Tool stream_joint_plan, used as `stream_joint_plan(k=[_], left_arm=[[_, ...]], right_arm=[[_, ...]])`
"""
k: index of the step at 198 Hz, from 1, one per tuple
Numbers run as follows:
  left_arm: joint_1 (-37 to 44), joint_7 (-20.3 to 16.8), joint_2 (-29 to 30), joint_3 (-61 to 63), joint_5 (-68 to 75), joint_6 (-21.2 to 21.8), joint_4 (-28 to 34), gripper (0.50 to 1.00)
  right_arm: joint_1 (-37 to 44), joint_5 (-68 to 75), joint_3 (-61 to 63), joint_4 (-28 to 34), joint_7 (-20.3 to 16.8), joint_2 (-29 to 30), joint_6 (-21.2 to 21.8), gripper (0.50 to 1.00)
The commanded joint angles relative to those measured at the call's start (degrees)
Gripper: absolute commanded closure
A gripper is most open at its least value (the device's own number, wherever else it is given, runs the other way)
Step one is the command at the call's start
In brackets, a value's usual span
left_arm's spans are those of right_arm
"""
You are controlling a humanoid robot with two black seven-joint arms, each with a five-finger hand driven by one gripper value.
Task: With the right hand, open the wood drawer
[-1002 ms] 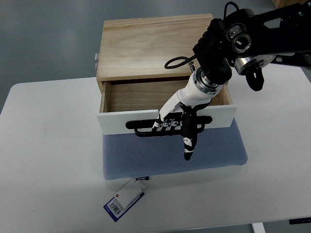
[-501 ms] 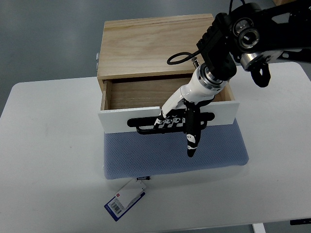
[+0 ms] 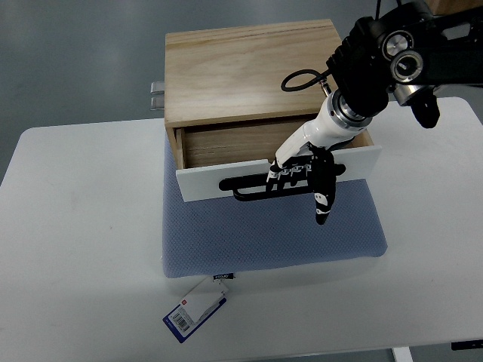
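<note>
Currently right hand (image 3: 306, 175) clamped on one black handle (image 3: 281, 180), one white-fronted drawer (image 3: 226, 178) partly out of one wood box (image 3: 253, 72), bare blue mat (image 3: 272, 237) edge beneath fingertips, one tag (image 3: 193, 311) well clear.

1. Looks like a robot test lab: plain white table (image 3: 83, 249) over bare grey floor (image 3: 75, 60).
2. At 6 o'clock, barcode tag (image 3: 193, 311) hanging off blue mat (image 3: 264, 237): staged prop setup.
</note>
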Motion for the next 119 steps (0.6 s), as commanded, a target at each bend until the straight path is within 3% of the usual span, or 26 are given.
stream_joint_plan(k=[1, 102, 119], left_arm=[[0.0, 0.0, 0.0, 0.0, 0.05, -0.01, -0.01, 0.5], [0.0, 0.0, 0.0, 0.0, 0.05, 0.16, -0.01, 0.5], [0.0, 0.0, 0.0, 0.0, 0.05, 0.16, -0.01, 0.5]], right_arm=[[0.49, 0.37, 0.41, 0.02, 0.01, -0.82, 0.01, 0.56], [4.01, 1.61, 8.85, -0.6, 0.01, -8.29, 0.01, 0.56], [2.43, 1.69, 15.97, -5.96, 0.81, -11.54, 0.01, 0.56]])
